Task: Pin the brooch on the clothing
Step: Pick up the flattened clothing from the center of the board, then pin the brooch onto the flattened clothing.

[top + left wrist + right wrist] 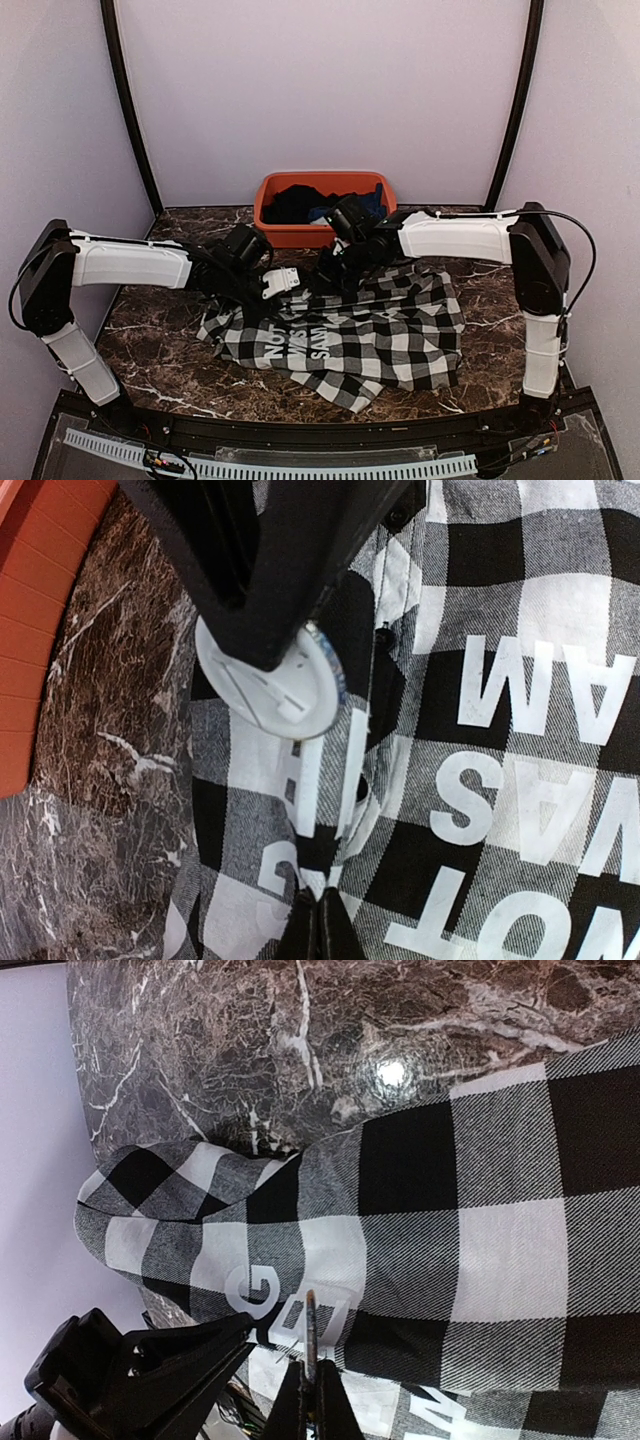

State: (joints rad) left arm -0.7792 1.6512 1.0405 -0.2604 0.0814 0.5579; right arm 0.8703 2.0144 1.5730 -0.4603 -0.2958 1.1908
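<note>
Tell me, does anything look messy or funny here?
Yes. The black-and-white checked shirt with white block letters lies rumpled and crooked on the dark marble table, its edge bunched into folds where the left gripper pinches it. Nothing looks spilled or torn.

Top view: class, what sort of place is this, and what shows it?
Likely a robot test booth: plain walls enclose a marble table, two arms over a checked shirt, orange bin behind.

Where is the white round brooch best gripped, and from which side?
Probably across its two flat faces near the rim, coming from above, away from the black-and-white checked shirt. The white round brooch is a thin disc, so its faces suit flat tool pads, and its lower edge stays free for the fabric.
</note>
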